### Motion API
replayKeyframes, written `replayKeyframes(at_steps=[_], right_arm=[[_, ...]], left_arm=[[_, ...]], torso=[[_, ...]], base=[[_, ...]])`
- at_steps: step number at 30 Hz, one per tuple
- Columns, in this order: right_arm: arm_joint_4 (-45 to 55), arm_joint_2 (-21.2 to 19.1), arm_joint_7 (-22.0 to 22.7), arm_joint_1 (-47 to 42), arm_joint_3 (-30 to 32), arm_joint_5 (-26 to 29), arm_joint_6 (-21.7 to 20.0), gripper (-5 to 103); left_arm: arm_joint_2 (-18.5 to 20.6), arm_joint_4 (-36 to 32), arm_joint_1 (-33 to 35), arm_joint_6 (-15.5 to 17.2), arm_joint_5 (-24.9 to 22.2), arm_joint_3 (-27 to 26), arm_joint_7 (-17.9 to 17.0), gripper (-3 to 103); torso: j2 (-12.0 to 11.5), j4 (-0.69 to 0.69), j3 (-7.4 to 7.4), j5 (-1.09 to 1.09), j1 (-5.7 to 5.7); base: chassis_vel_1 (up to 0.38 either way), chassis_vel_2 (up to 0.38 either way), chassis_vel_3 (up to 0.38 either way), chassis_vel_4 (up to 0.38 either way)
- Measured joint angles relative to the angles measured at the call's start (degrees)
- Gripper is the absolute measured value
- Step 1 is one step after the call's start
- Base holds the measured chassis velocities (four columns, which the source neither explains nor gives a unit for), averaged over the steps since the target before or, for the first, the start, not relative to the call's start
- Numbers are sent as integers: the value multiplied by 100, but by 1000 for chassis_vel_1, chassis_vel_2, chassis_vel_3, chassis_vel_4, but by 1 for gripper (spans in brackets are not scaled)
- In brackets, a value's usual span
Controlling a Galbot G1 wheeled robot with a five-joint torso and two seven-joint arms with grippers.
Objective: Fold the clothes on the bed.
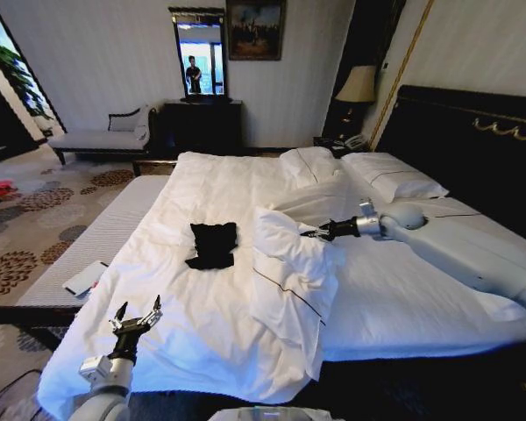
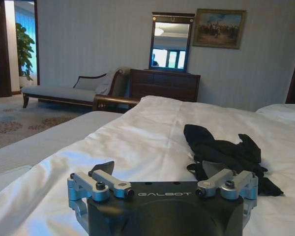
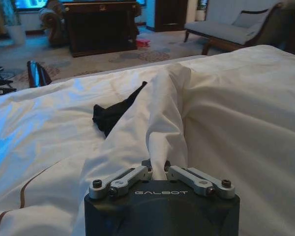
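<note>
We see the clothes [image 1: 213, 245], a crumpled black garment, lying on the white duvet [image 1: 202, 307] near the middle of the bed [image 1: 394, 307]. Our right hand [image 1: 312, 233] reaches across from the headboard side, clenched on a raised fold of the duvet just beside the garment. Our left hand [image 1: 137, 316] hovers released above the foot of the bed, apart from the clothes.

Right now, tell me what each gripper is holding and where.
The right gripper pinches a raised fold of the white duvet, beside the black garment. The left gripper holds nothing, jaws open.
</note>
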Motion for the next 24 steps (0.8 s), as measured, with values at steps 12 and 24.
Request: replayKeyframes(at_steps=[12, 24], right_arm=[[482, -1441, 360, -2329, 2190, 26, 137, 1], [348, -2024, 456, -3295, 3116, 141, 265, 1]], left_arm=[[41, -63, -106, 17, -4, 110, -31, 100], [17, -122, -9, -60, -35, 88, -18, 100]], torso=[[1, -5, -1, 1, -1], [1, -1, -1, 0, -1]], base=[[0, 0, 0, 0], [0, 0, 0, 0]])
